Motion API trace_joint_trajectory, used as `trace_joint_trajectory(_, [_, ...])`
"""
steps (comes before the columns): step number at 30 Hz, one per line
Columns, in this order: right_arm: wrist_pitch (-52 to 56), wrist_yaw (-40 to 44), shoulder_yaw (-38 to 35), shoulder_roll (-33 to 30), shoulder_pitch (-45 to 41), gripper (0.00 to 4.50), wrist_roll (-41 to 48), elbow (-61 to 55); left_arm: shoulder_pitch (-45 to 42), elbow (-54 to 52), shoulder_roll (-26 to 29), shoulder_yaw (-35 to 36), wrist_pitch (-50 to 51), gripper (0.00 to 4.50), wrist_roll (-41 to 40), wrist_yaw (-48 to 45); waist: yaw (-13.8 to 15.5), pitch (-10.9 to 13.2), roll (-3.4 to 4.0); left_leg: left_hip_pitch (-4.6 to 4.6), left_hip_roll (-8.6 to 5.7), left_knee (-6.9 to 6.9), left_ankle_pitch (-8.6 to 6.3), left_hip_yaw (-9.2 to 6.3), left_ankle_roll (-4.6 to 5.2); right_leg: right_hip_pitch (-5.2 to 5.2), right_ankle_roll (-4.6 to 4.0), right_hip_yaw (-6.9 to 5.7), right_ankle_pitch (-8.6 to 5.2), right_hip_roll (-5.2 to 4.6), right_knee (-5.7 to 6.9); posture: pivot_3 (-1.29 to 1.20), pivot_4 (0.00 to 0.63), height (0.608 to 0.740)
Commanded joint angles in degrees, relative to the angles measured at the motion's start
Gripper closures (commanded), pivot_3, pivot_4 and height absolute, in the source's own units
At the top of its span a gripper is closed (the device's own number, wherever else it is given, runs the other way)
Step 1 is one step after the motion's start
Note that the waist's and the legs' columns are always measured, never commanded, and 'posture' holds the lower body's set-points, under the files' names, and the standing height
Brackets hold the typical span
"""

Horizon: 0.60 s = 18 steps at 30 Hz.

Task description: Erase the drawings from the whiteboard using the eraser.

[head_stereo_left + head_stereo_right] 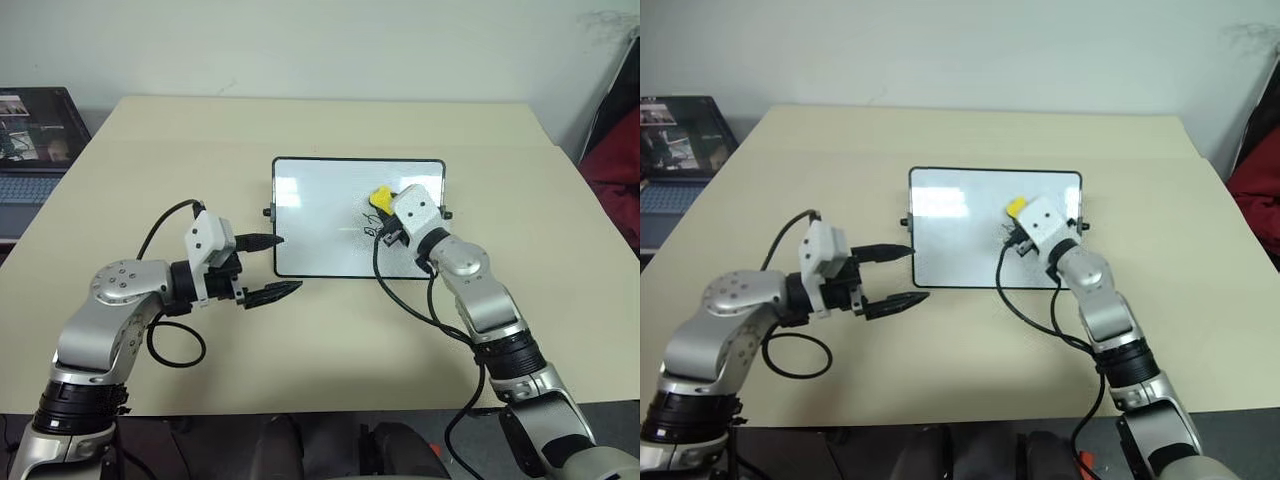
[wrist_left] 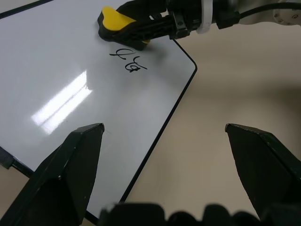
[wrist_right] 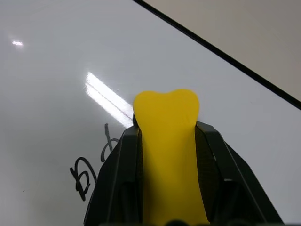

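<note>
The right gripper (image 3: 167,155) has its two black fingers pinched against the sides of the eraser (image 3: 167,136), a yellow block whose rounded front end projects past the fingertips. The eraser hangs over the right half of the whiteboard (image 1: 310,225), a little right of the board's middle. Whether it touches the glossy surface cannot be told.

The drawings (image 2: 128,60), two thin black scribbles set close together, remain on the board just beside the eraser, unwiped. In the right wrist view they lie next to one finger of the gripper.

The left gripper (image 1: 275,266) has its jaws spread wide and holds nothing. It points toward the board's near left corner: one fingertip sits over the left frame edge, the other over the bare table just beside that corner. In the left wrist view the corner of the black frame runs between the two fingers.

The whiteboard lies flat near the middle of the beige table (image 1: 300,130), with pale glare streaks on its left half. A dark laptop (image 1: 35,140) stands open off the table's far left corner.
</note>
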Motion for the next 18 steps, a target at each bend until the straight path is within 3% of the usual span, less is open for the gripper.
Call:
trace_joint_trajectory(1, [-0.60,1.30,3.49,0.83,1.94,3.36,-1.85,4.85,-1.01,-0.91,0.49,1.39,-0.32,0.00,-0.67,0.14,-0.06,-0.02,-0.03,0.07,0.00,0.00,0.00,0.00,0.00,0.05,0.00,0.00,0.00,0.00,0.02,0.00,0.150,0.740])
trace_joint_trajectory(11, [-5.91,2.02,8.62,3.02,4.31,3.36,-5.62,11.92,-1.65,-0.21,0.07,0.92,-0.44,0.00,-0.56,0.10,-1.27,-0.14,-0.19,1.22,0.02,-0.02,0.00,-0.02,0.01,1.04,0.21,0.06,-0.12,-0.02,0.02,0.00,0.150,0.740])
trace_joint_trajectory(18, [1.30,5.87,4.90,1.47,3.62,3.36,-2.96,-6.41,-0.07,3.60,0.67,1.70,-2.61,0.00,1.09,-0.35,-1.09,-0.04,-0.08,1.49,0.03,-0.08,0.01,-0.12,0.02,1.04,0.22,0.20,-0.14,-0.05,-0.01,0.00,0.150,0.740])
